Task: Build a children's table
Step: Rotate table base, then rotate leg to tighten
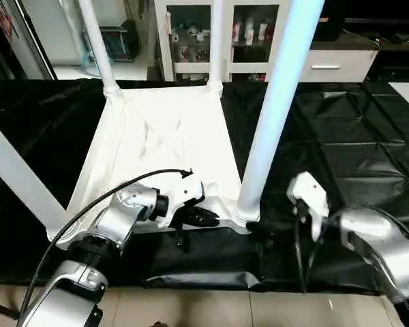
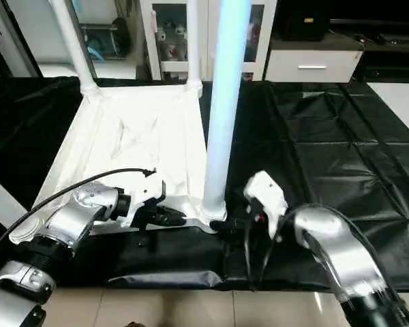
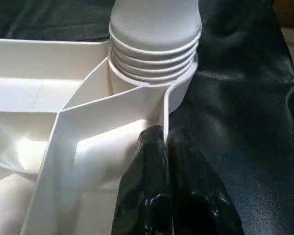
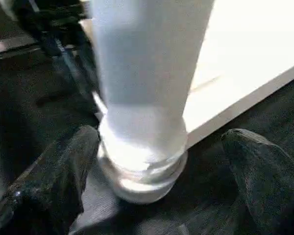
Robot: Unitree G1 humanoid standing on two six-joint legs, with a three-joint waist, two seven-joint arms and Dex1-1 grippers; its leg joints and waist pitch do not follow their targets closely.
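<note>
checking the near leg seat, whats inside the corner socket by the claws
The leg's ribbed end sits in the socket; several ribs still show above the rim. Its tip is hidden inside the socket.

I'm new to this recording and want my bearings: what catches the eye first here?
The white table top lies upside down on the black-covered work table, its legs pointing up. The near right leg rises tallest, standing in its corner socket. The left hand is shut on the top's near edge beside that socket, and the right hand stands open on either side of the leg's base.
</note>
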